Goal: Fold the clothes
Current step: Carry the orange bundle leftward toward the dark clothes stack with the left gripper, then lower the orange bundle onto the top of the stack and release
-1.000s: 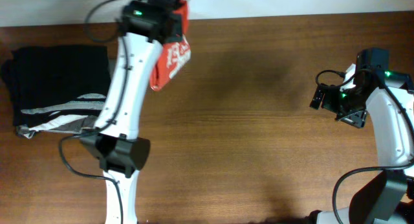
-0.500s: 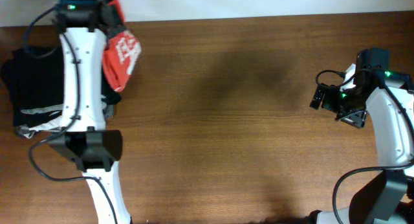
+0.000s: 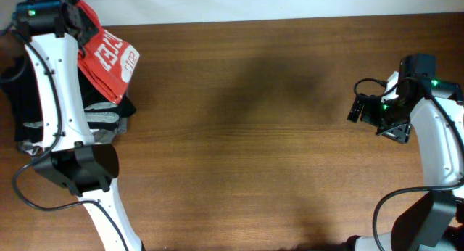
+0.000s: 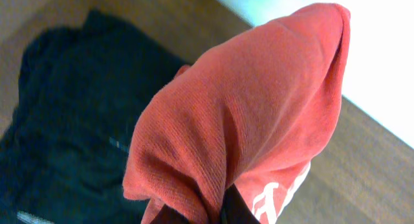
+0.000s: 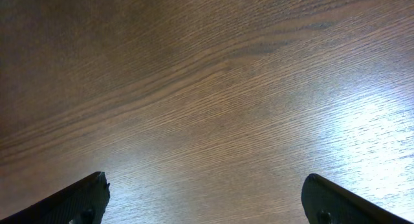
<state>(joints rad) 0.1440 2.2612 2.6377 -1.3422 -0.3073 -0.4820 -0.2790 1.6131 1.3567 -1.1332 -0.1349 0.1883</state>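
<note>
Over the last second the left arm has swung from the far middle of the table out to its far left corner, taking the knitted orange-red T-shirt (image 3: 106, 56) with white block lettering along, while the right arm has not moved. The left claw (image 3: 71, 13) is clamped on a gathered part of that shirt; in the left wrist view the cloth drapes over the fingers and hides most of them. The shirt hangs bunched from the grip, its long axis running from the claw at the far left down towards the near right, and its lower end lies over the far right corner of the folded pile of black garments with grey-white stripes (image 3: 109, 119), though whether it touches them cannot be told. The right claw (image 3: 357, 107) stands wide apart and holds nothing, above the bare brown wooden table (image 3: 254, 149) at the right edge, well apart from the shirt. The left arm is plainly the nearer, so setting the shirt down probably falls to it alone
</note>
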